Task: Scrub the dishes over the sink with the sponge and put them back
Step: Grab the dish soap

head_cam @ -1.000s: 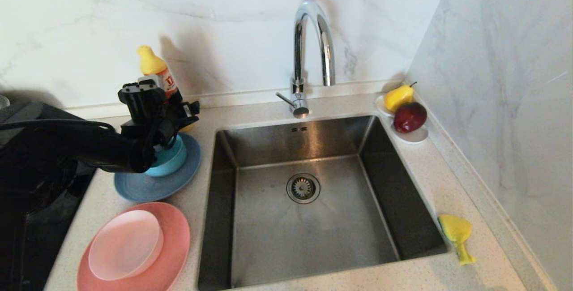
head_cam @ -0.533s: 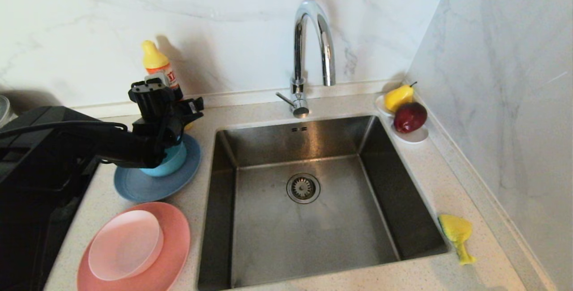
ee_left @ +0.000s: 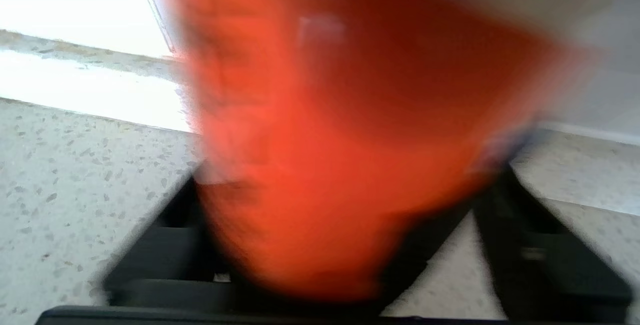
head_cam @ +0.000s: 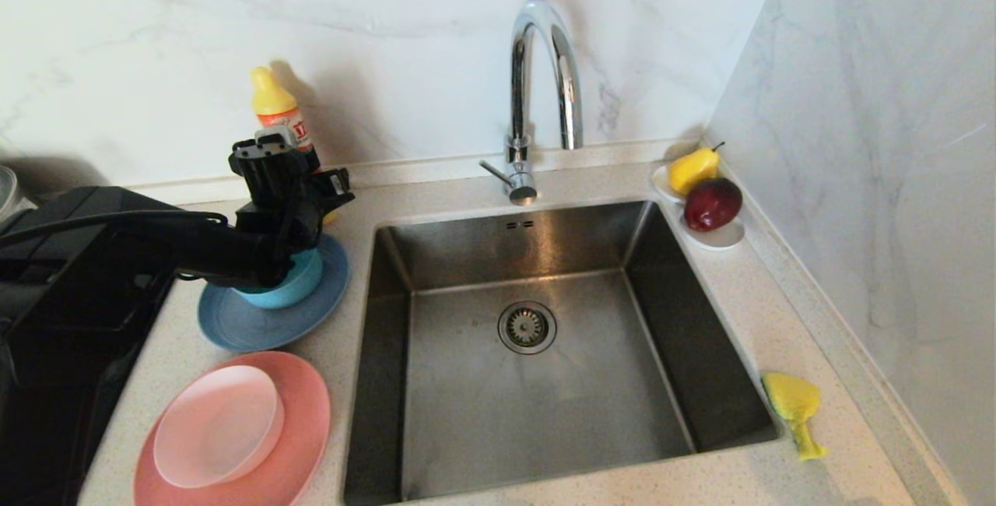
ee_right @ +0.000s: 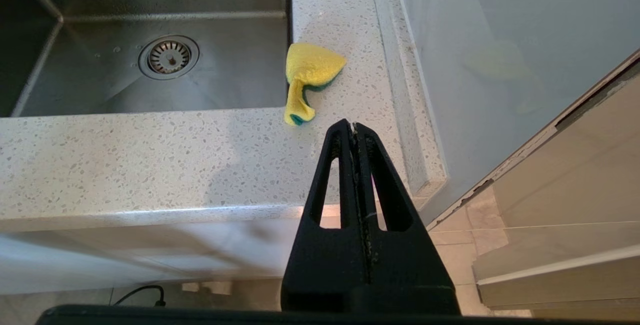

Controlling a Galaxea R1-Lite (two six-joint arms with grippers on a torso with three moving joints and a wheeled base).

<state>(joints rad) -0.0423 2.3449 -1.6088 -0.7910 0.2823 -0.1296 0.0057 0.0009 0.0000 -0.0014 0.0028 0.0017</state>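
A: Square stainless steel sink (head_cam: 537,381): brushed, dull sheen. Tall chrome gooseneck faucet (head_cam: 545,78): mirror-glossy.

B: Speckled beige stone countertop (head_cam: 778,319): smooth, faint gloss. White marble-look wall panel (head_cam: 389,31): polished.

A: Small yellow sponge (ee_right: 307,77): soft, matt, porous; green scouring layer beneath.

B: Large salmon-pink plastic plate (head_cam: 303,420), smooth, satin. Teal plastic bowl (head_cam: 299,284), the same. Black plastic right gripper (ee_right: 354,127): matt.

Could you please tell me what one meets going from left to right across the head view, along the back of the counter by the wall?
Left gripper at the orange detergent bottle → chrome faucet → two small white dishes, one holding a pear and one an apple.
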